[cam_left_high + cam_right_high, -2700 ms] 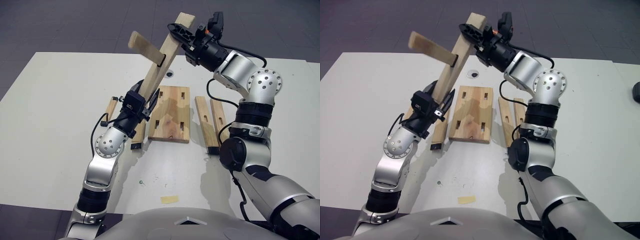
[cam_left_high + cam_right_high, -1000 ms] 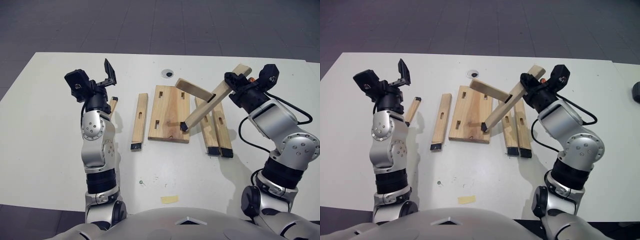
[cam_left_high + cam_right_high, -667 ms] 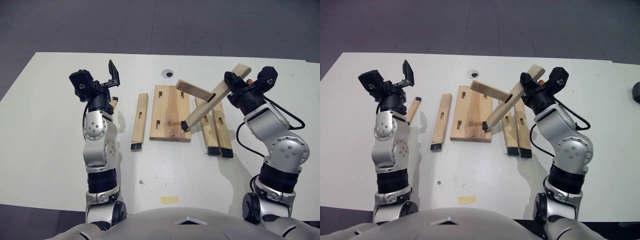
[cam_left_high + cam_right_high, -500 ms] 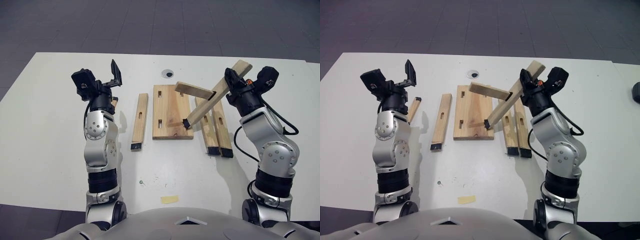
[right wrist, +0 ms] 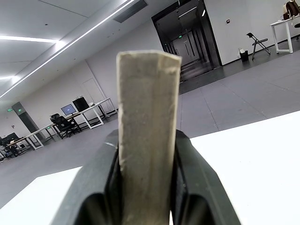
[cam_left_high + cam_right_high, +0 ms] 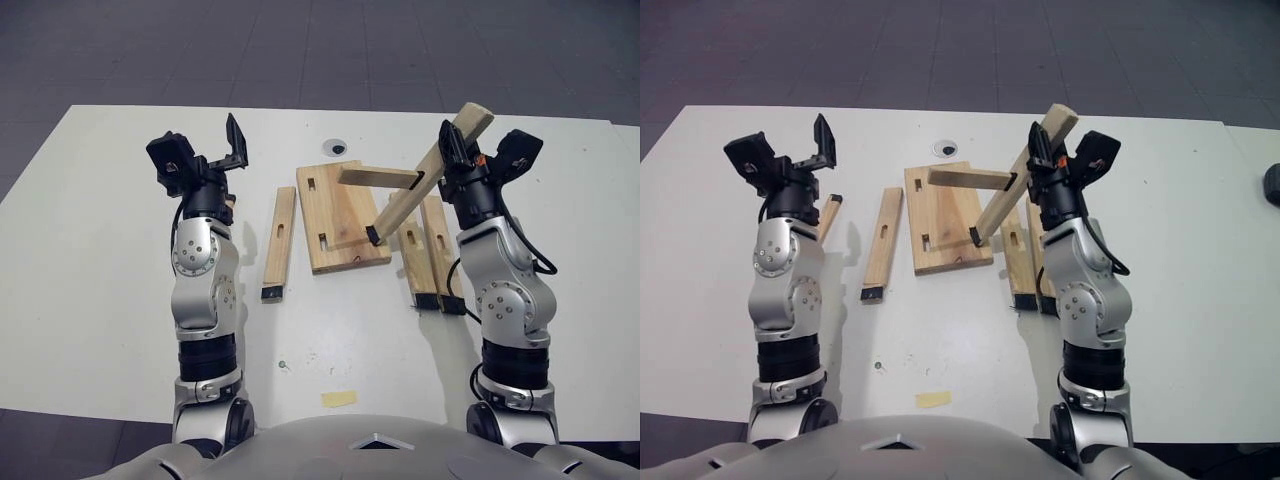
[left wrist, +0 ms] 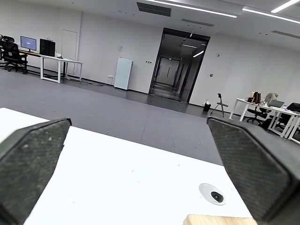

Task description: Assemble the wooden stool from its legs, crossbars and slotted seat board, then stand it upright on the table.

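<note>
My right gripper [image 6: 452, 163] is shut on a wooden leg [image 6: 405, 200] near its upper end; the leg fills the space between the gripper's fingers [image 5: 101, 183]. The leg slants down to the left, its black-tipped foot resting on the slotted seat board [image 6: 335, 205]. A crossbar [image 6: 378, 179] sticks out sideways from the leg's slot, above the board. My left gripper [image 6: 205, 152] is open and raised at the left, nothing between its fingers [image 7: 28, 164]. One loose leg [image 6: 277, 240] lies left of the board, two more legs [image 6: 428, 255] right of it. A short crossbar [image 6: 827, 219] lies behind my left arm.
The white table [image 6: 90, 250] has a round cable hole [image 6: 335, 148] behind the board. A scrap of yellow tape [image 6: 338, 398] and a small screw [image 6: 284, 365] lie near the front edge. Open tabletop stretches to the far left and right.
My right arm swung right and came down, lowering the held leg. The seat board turned and slid slightly left. My left gripper moved out to the left, away from the centre.
</note>
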Robot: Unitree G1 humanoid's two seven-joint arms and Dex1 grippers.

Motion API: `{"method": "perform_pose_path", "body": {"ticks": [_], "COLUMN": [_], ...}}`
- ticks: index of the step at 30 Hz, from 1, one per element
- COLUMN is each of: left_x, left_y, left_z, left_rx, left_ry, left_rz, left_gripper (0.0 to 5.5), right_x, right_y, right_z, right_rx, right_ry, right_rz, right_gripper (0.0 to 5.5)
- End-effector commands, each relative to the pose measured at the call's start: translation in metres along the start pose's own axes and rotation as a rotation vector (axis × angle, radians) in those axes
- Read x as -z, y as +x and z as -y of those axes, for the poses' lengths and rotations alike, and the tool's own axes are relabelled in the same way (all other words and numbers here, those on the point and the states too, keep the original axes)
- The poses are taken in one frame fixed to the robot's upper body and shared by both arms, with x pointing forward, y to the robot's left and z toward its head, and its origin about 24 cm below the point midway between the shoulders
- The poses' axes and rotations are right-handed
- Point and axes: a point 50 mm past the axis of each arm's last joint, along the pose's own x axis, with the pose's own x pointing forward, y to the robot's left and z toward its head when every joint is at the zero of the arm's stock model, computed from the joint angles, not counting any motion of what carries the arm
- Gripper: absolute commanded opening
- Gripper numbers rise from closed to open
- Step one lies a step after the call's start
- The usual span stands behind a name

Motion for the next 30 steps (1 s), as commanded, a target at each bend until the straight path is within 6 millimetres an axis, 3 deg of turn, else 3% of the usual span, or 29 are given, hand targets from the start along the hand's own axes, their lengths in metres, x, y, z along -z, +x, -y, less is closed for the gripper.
{"method": "perform_pose_path", "body": {"ticks": [1,5,16,24,30], "left_x": [0.0,0.0,0.0,-0.001,0.001], "left_y": [0.002,0.002,0.006,0.006,0.004], "left_z": [0.005,0.006,0.01,0.011,0.012], "left_rx": [0.029,0.037,0.07,0.077,0.082], "left_ry": [-0.002,-0.001,0.006,0.007,0.009], "left_rz": [-0.004,-0.006,-0.01,-0.004,-0.011], "left_gripper": [5.4,5.4,5.4,5.4,5.4], "right_x": [0.011,0.002,0.002,-0.013,-0.003], "right_y": [-0.006,-0.005,-0.006,-0.001,-0.003], "right_z": [0.015,0.017,0.025,0.018,0.026], "right_rx": [0.089,0.104,0.145,0.099,0.127], "right_ry": [0.045,0.118,0.212,0.212,0.211], "right_rz": [-0.043,-0.004,0.035,0.074,0.043], "right_gripper": [1.01,1.01,1.01,1.01,1.01]}}
